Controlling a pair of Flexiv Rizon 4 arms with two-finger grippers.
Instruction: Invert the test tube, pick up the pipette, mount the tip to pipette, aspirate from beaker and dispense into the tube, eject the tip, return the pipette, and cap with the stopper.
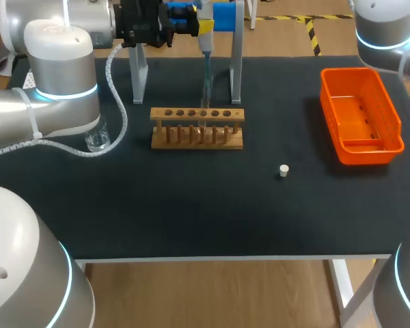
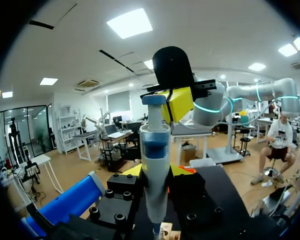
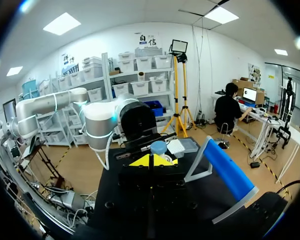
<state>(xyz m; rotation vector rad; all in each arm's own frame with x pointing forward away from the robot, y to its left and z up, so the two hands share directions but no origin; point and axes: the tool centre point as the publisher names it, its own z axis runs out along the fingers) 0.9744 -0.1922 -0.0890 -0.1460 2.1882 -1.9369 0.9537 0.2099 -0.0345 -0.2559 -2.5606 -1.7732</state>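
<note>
Gripping the pipette [image 1: 206, 44] upright between its fingers, the left claw [image 1: 203, 27] hangs above the wooden rack [image 1: 197, 143].

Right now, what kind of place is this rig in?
Probably a robot bench set up as a mock chemistry lab: a wooden test tube rack on the black table, a pipette in the left gripper over the rack, and a glass beaker off to the rack's side.

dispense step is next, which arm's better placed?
Left. Its gripper holds the white-and-blue pipette upright over the wooden test tube rack; the right arm shows only at the table's edge.
</note>
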